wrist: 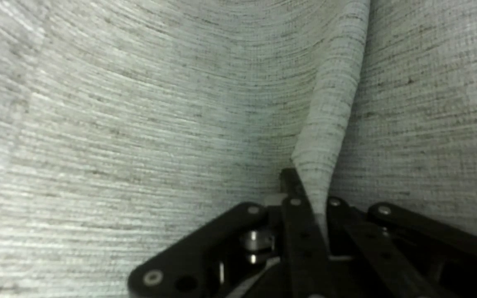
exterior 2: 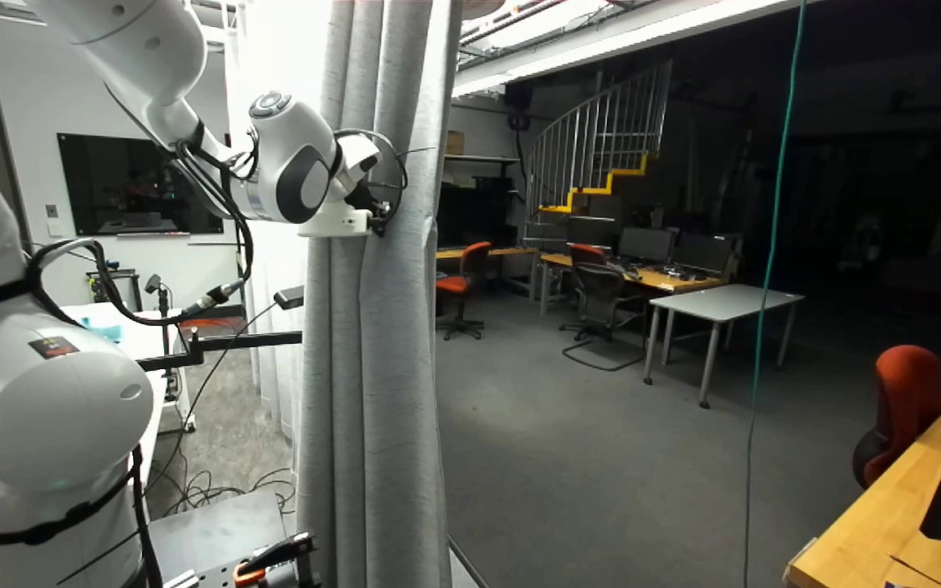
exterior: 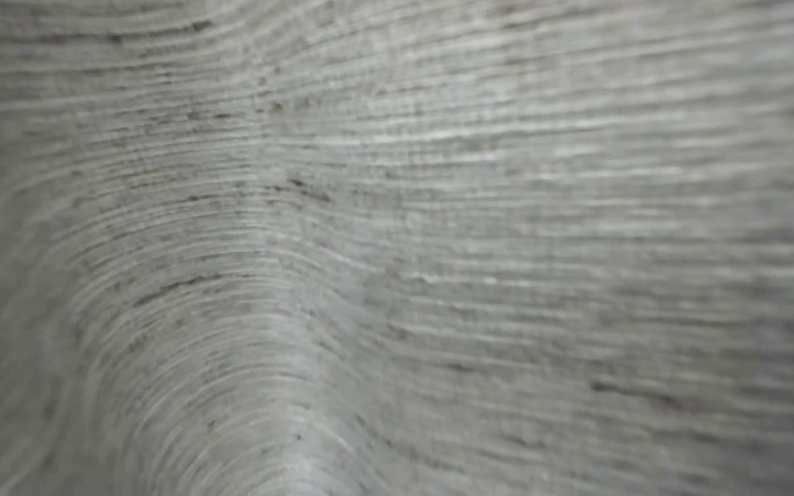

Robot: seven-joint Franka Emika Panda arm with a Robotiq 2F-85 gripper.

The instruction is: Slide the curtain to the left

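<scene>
The light grey curtain (exterior 2: 397, 367) hangs in tall vertical folds, gathered into a narrow column beside the arm in an exterior view. Its streaked cloth fills an exterior view (exterior: 397, 248) from edge to edge. It also fills the background of the wrist view (wrist: 139, 124). My gripper (wrist: 315, 198) is shut on a pinched fold of the curtain, which runs up from between the black fingers. In an exterior view the gripper (exterior 2: 379, 220) is against the curtain at upper height. The fingertips are partly hidden there by cloth and shadow.
A black bar (exterior 2: 250, 340) reaches from near the robot base to the curtain, with a small black camera (exterior 2: 289, 297) above it. A metal plate (exterior 2: 213, 531) and cables lie low by the base. Beyond the curtain stand a grey table (exterior 2: 724, 302) and office chairs; a green cable (exterior 2: 769, 245) hangs there.
</scene>
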